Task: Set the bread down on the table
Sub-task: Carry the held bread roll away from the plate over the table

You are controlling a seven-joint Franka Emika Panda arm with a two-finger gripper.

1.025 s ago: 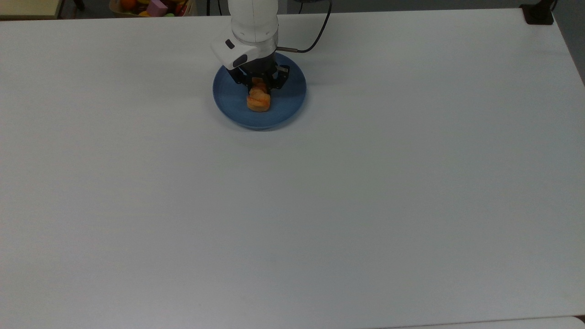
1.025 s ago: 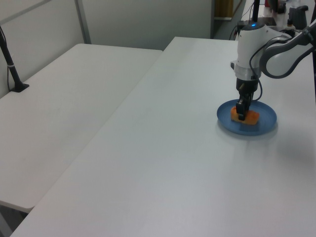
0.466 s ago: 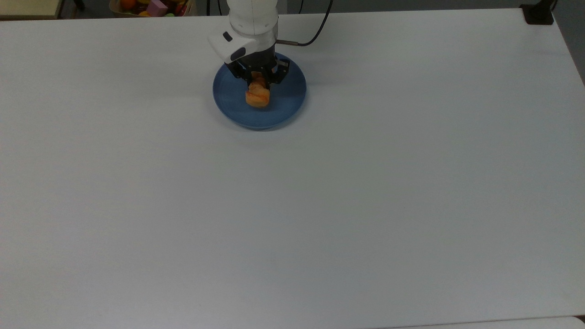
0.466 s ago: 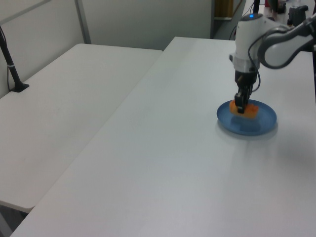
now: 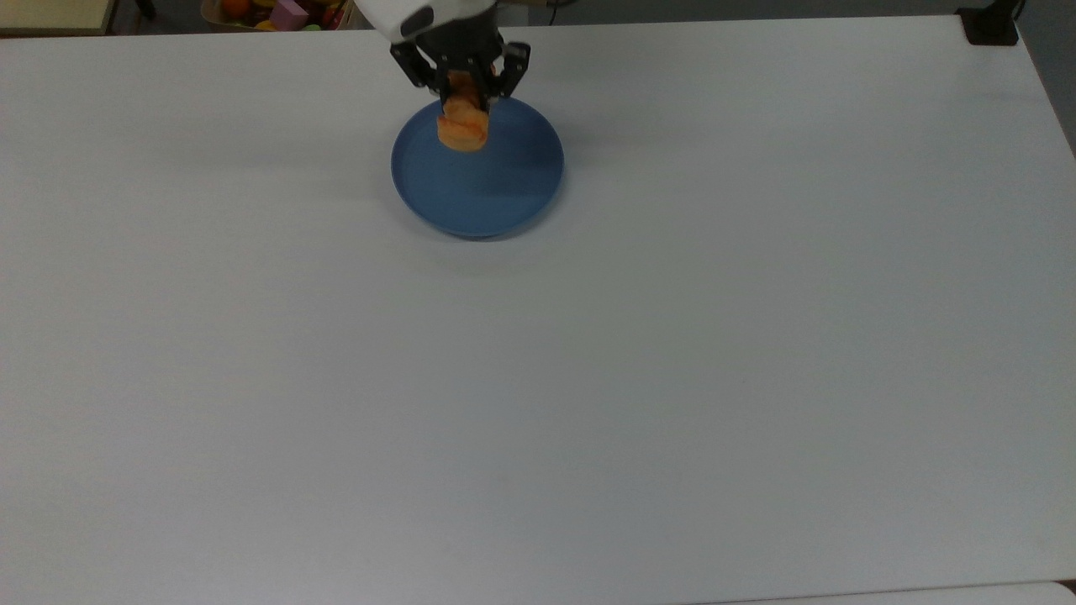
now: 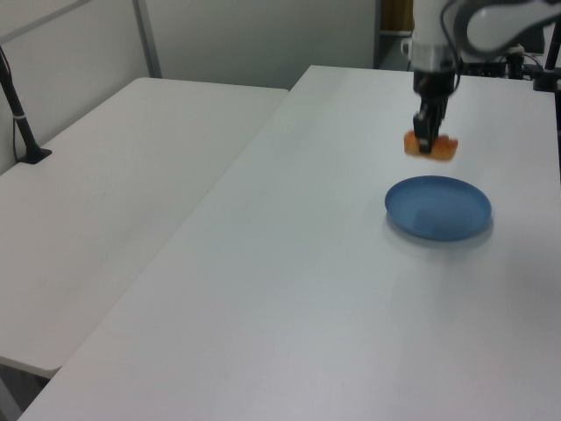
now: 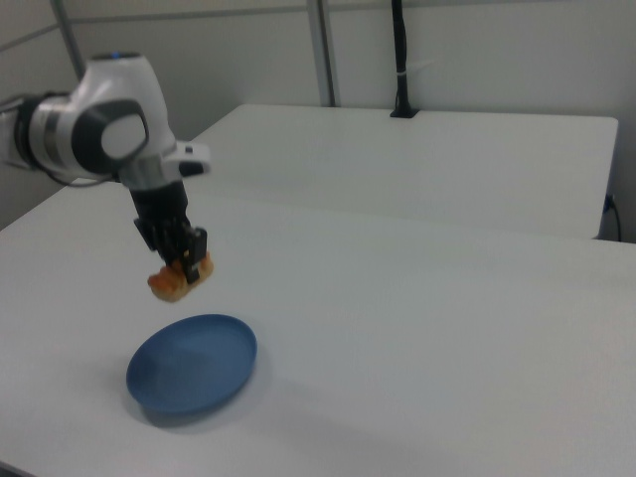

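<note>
The bread (image 5: pixel 463 126) (image 6: pixel 430 146) (image 7: pixel 180 279) is a small golden-orange loaf that hangs in the air above the round blue plate (image 5: pixel 496 193) (image 6: pixel 438 207) (image 7: pixel 192 364). My gripper (image 5: pixel 466 88) (image 6: pixel 427 143) (image 7: pixel 184 266) points down and is shut on the bread's middle. The plate lies bare on the white table (image 5: pixel 538 378) (image 6: pixel 307 289) (image 7: pixel 447 328). In the top view the bread sits over the plate's far rim.
A second white table (image 6: pixel 114 193) (image 7: pixel 417 159) adjoins this one. A box of colourful toys (image 5: pixel 282 13) stands beyond the table's far edge in the top view, and a black clamp (image 5: pixel 992 25) sits at the far right corner.
The gripper has risen with the bread in its grasp, lifting it off the blue plate. The plate now lies bare and has not moved.
</note>
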